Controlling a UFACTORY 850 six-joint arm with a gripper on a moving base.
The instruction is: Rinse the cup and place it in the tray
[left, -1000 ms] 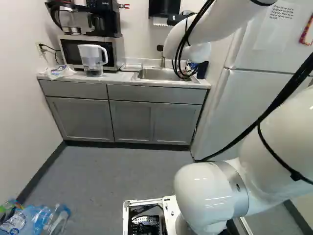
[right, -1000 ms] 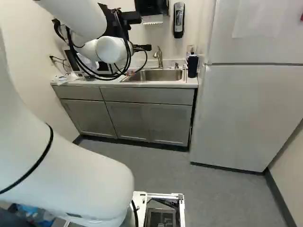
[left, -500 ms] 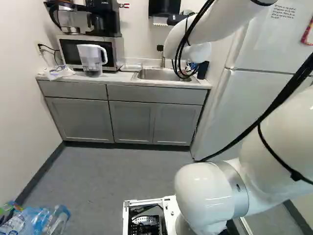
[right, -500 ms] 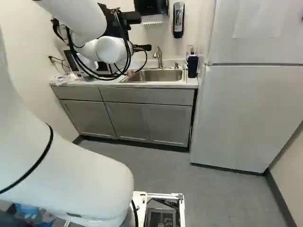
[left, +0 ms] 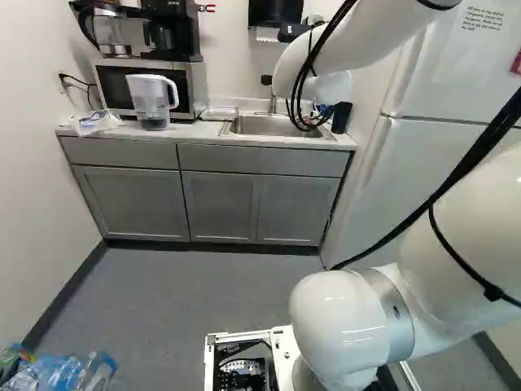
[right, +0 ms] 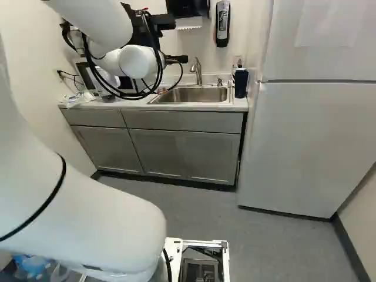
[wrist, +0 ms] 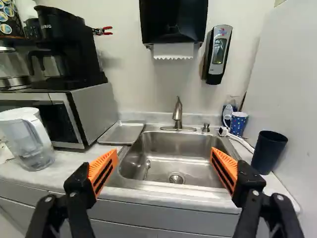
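While the wrist view gets the tray [wrist: 121,133] fine, right base view's mostly arm [right: 136,61] there; tool's [right: 176,59] wide open, empty.

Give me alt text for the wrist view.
Open, empty fingers point toward a steel sink with a faucet; a metal tray, microwave and pitcher sit one side, a dark cup and blue mug opposite.

A way down opens over the sink basin [right: 195,95], upper middle of the right base view, and over the low metal tray [wrist: 122,133] beside it. The faucet [right: 197,70] stands behind the basin; the navy tumbler [right: 241,83] and dotted mug [wrist: 237,124] narrow the refrigerator [right: 311,147] side. The microwave [left: 189,85], upper left of the left base view, walls the tray's other side. Looping cables [left: 308,59] probably hang short of the table [left: 195,133].
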